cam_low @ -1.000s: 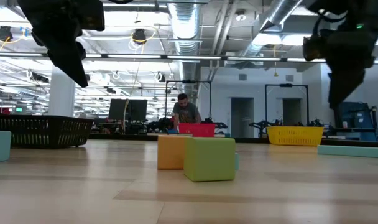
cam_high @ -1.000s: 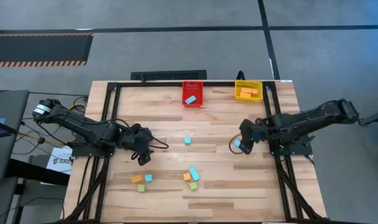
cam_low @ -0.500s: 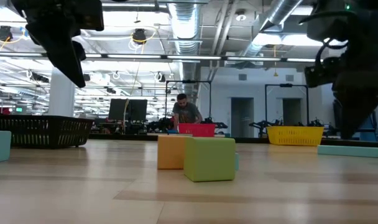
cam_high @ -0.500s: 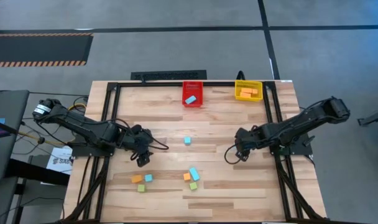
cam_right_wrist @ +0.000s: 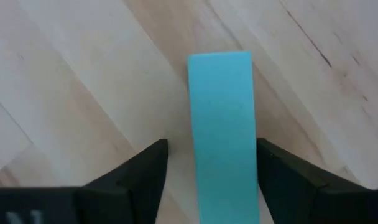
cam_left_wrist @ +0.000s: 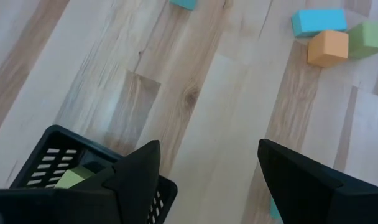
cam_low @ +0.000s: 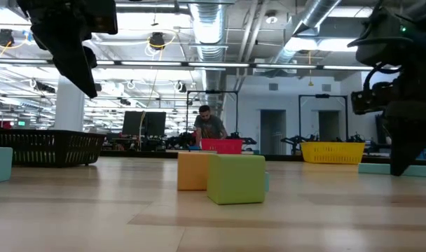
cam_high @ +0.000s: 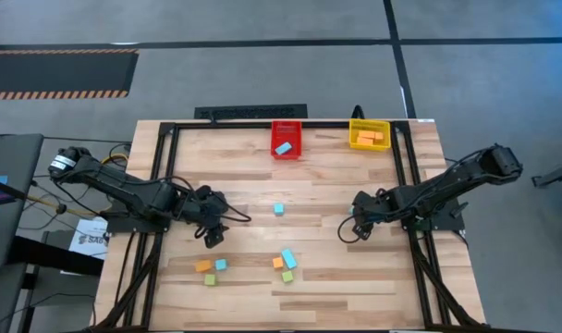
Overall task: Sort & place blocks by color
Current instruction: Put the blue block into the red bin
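My right gripper (cam_right_wrist: 212,149) is open and low over the table's right half, with one finger on either side of a light blue bar block (cam_right_wrist: 221,124) that lies flat on the wood. In the high view the right gripper (cam_high: 352,231) hides this bar. My left gripper (cam_left_wrist: 209,149) is open and hangs above bare table at the left (cam_high: 210,240). A light blue cube (cam_high: 278,210) sits mid-table. One small group of blocks (cam_high: 286,261) and another (cam_high: 210,268) lie near the near edge, in orange, light blue and green.
At the far edge, the red bin (cam_high: 286,141) holds a light blue block and the yellow bin (cam_high: 369,135) holds orange ones. A black slotted bin (cam_left_wrist: 58,155) with a green block in it sits under my left gripper. A person stands far behind the table (cam_low: 210,126).
My right gripper has moved toward the near edge and come down to table height, so its open fingers now stand on either side of the light blue bar. The bar has stayed where it was.
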You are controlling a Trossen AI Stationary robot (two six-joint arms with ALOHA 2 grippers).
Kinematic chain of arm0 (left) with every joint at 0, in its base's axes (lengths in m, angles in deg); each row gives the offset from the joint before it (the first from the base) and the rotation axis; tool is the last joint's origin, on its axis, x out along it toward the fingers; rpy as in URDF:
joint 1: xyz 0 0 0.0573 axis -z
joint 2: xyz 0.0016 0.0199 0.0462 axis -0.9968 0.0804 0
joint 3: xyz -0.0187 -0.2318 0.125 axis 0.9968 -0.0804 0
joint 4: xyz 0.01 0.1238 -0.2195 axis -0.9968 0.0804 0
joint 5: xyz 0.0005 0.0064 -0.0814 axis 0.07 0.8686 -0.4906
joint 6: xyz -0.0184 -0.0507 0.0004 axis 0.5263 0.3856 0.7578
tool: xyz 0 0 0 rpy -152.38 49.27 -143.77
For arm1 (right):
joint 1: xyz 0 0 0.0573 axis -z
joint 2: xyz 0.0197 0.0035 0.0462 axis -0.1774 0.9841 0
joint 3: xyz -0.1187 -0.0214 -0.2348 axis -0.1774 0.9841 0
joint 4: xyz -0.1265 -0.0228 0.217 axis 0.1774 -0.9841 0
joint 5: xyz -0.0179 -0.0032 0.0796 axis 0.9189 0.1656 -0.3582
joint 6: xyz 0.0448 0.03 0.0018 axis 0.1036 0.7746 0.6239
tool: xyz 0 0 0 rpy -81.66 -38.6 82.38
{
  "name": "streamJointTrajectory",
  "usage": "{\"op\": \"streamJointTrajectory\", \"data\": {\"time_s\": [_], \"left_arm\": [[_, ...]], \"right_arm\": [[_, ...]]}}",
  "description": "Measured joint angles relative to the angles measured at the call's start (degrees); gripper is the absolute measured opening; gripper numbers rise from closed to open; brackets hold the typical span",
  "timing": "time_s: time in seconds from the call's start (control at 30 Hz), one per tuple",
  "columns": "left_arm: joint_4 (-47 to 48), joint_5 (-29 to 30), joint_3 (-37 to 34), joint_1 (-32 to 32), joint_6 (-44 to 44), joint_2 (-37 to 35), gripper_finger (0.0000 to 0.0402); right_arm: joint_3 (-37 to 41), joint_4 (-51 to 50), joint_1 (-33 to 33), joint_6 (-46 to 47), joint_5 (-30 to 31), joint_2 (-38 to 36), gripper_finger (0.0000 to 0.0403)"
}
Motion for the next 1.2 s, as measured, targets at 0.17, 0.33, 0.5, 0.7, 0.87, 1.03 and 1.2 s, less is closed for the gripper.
{"op": "streamJointTrajectory", "data": {"time_s": [0.17, 0.33, 0.5, 0.7, 0.87, 1.03, 1.2], "left_arm": [[-1.4, 1.3, 0.0, 0.0, 0.1, 0.0, 0.0258], [-3.6, 7.3, 0.0, 0.0, 3.4, 0.0, 0.0258], [-8.3, 14.5, 0.0, 0.0, 7.5, 0.0, 0.0258], [-12.0, 15.2, 0.0, 0.0, 5.4, 0.0, 0.0258], [-12.4, 15.2, 0.0, 0.0, 5.7, 0.0, 0.0258], [-12.4, 15.2, 0.0, 0.0, 5.7, 0.0, 0.0258], [-12.5, 14.5, 0.0, 0.0, 7.2, 0.0, 0.0258]], "right_arm": [[-1.2, 0.0, 0.1, 0.1, 1.2, 0.0, 0.0142], [-4.7, 4.0, 1.9, -2.9, 1.7, -0.1, 0.0104], [-5.9, 24.6, 6.5, -9.6, 1.6, 0.4, 0.0104], [-6.6, 47.3, 18.3, -16.7, -0.8, 4.7, 0.0104], [-16.8, 48.0, 28.3, -23.9, -8.4, 13.2, 0.0104], [-30.7, 40.8, 36.3, -29.8, -13.2, 24.4, 0.0104], [-44.2, 28.1, 43.1, -26.3, -14.6, 34.9, 0.0104]]}}
